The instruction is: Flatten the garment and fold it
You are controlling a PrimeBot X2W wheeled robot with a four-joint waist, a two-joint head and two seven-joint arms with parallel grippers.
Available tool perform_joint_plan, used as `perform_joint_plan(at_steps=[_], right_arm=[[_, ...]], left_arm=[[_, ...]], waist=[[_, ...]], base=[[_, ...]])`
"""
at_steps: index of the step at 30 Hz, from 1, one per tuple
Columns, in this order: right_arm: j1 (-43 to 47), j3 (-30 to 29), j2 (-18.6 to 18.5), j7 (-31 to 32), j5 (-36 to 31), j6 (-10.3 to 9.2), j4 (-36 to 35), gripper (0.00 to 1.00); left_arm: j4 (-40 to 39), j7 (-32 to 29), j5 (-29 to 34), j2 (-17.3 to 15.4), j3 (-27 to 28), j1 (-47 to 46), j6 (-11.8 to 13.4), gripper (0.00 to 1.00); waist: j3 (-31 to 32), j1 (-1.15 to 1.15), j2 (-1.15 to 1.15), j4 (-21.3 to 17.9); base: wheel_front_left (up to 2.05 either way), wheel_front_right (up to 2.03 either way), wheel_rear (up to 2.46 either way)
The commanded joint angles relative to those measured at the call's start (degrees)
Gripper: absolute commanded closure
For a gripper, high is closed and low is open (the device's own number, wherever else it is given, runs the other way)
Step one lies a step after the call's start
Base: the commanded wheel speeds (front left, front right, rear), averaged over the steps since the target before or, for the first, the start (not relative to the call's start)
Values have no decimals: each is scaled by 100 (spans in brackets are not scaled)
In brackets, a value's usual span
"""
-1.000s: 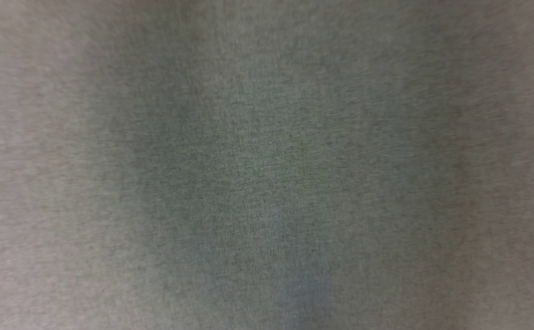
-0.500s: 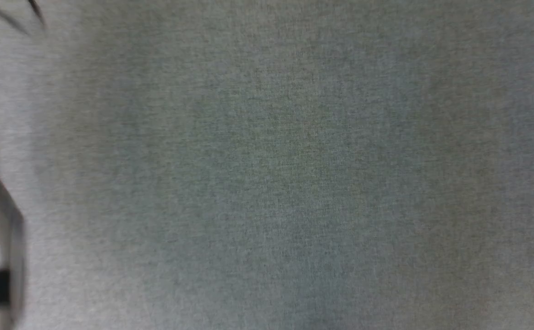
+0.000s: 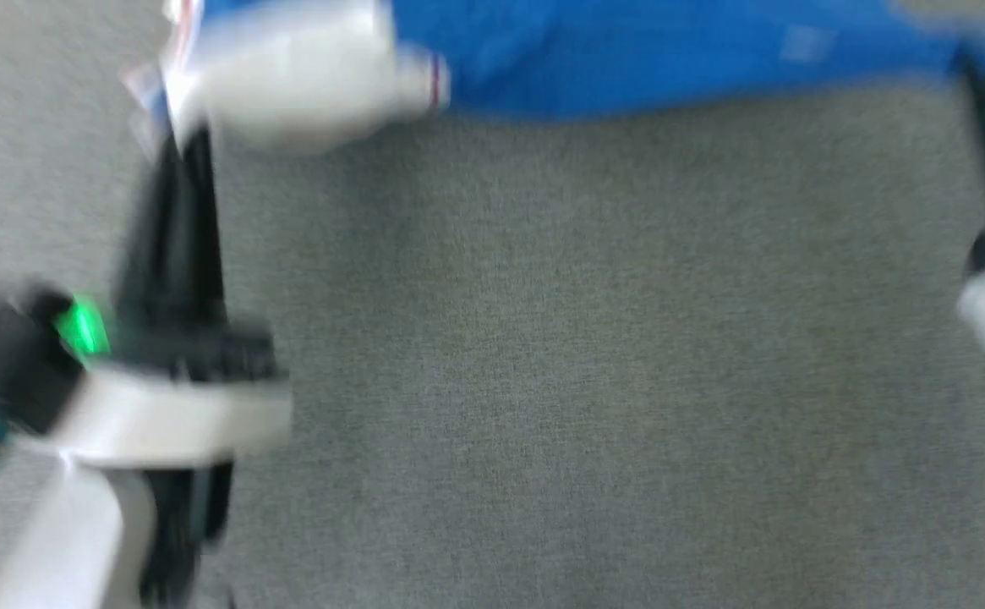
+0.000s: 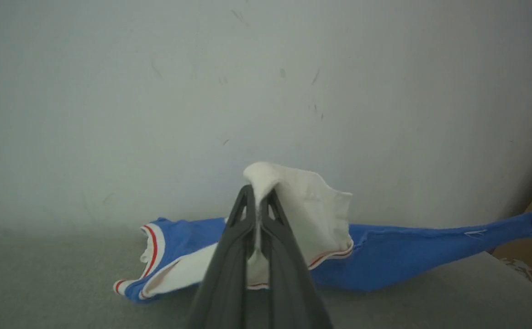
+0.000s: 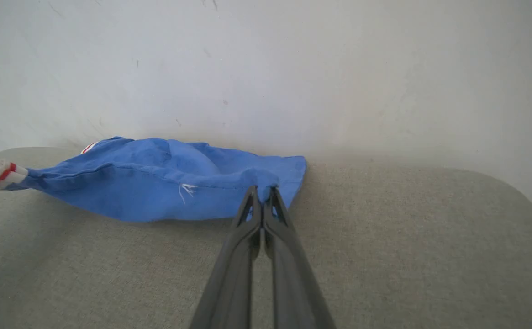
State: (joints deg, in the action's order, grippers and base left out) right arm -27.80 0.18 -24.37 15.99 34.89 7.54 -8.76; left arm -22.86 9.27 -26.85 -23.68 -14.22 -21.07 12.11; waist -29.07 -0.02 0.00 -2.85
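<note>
**Jersey held taut between both grippers**

The blue jersey T-shirt (image 3: pixel 670 59) hangs stretched in the air over the grey worktop. The left gripper (image 4: pixel 259 192) is clamped on a white sleeve (image 4: pixel 311 205). The right gripper (image 5: pixel 262 192) pinches the blue hem corner (image 5: pixel 288 169). The shirt's long axis runs gripper to gripper, so flattening probably means drawing it toward the near edge.

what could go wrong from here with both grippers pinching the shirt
1. The left gripper pinches only a small tuck of the white sleeve, so it may slip out under tension.
2. The right gripper holds a corner of the garment, which hangs stretched between the two; spreading it like this could trap folds.
3. It could land close to the wall, which may leave little room to lay it flat.
</note>
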Motion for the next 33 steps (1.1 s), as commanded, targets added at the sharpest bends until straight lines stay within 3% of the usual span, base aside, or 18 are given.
perform_joint_plan(at_steps=[1,4,9,17,23,33], right_arm=[[348,-43,104,58,60,-5,-94,100],[1384,-119,162,274,125,-5,-222,100],[2427,-188,103,645,362,-5,-286,100],[3678,-488,-11,1159,808,-5,-518,100],[4535,-633,-8,1687,1213,-5,-916,100],[5429,-1287,201,2339,1541,-5,-1704,100]], left_arm=[[-9,-114,-105,-69,6,461,97,100],[127,-583,-272,-341,-152,1703,182,100],[156,-1137,-659,-539,-315,2734,203,100],[-218,-1643,-1343,-792,-82,3721,295,100],[-823,-2128,-1760,-1140,226,4603,544,100],[-2019,-2117,-1785,-1404,671,5486,817,100]], waist=[[664,2,0,52],[1070,2,0,95],[1550,2,0,181],[2189,2,0,272],[2605,2,0,322],[2760,2,0,474]], base=[[0,0,0],[0,0,0],[0,0,0],[0,0,0],[0,0,0],[0,0,0]])
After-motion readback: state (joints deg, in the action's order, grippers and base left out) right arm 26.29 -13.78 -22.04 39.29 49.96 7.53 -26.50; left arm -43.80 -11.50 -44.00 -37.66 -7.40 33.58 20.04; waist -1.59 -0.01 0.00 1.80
